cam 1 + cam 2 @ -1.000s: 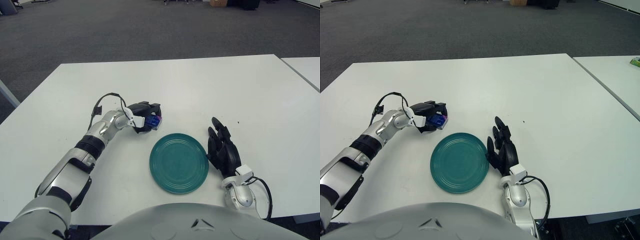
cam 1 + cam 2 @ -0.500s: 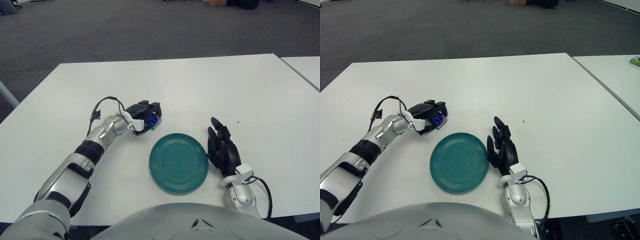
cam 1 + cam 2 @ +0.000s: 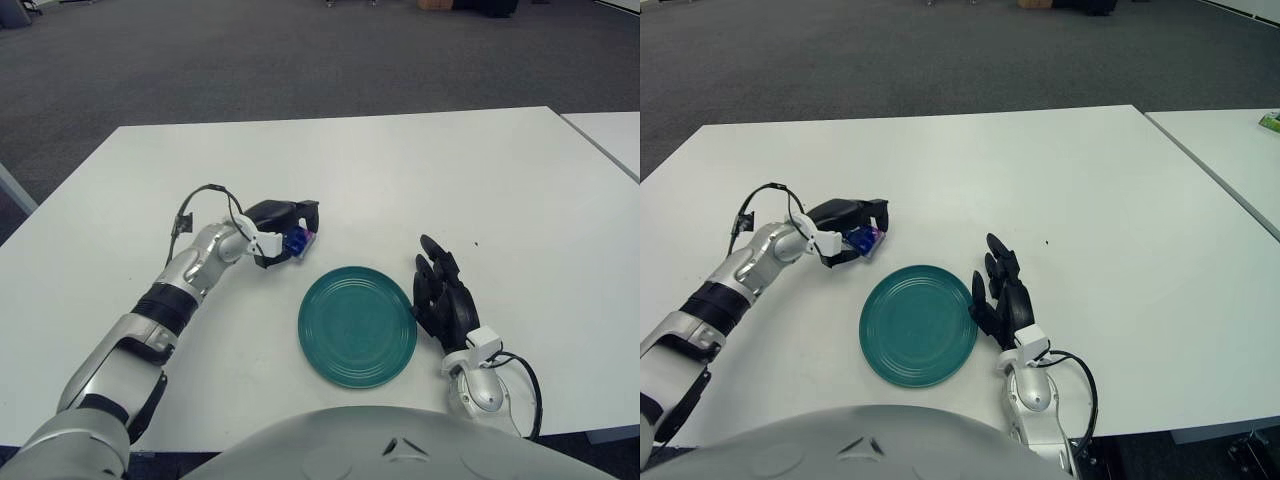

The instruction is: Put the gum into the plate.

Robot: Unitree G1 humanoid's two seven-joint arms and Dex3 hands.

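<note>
Here the left hand [image 3: 283, 228] is being held above the white table [image 3: 400, 170], up and to the left of the teal plate [image 3: 357, 325], with the silver forearm stretched diagonally from the lower left and a black cable looped over the wrist. Its dark fingers [image 3: 862, 211] are being kept curled around the gum [image 3: 297, 241], a small blue pack with a pink edge, which is being gripped at the fingertips and is showing just under the black knuckles. The pack is being kept clear of the plate, beside its upper left rim and not over it; whether it is touching the table cannot be told. The right hand [image 3: 443, 297] is being shown just beside the right edge of the plate, its black fingers extended and slightly spread, pointed away from the robot, with nothing being held; a white wrist piece and a looped black cable are being seen behind it. Nothing is being carried by the plate, whose ringed surface is lying bare and flat on the table. In the right eye view a second white table [image 3: 1230, 150] is being shown at the right, with a small green object [image 3: 1270, 123] at the frame edge; in the left eye view only a corner of that table is being caught.
</note>
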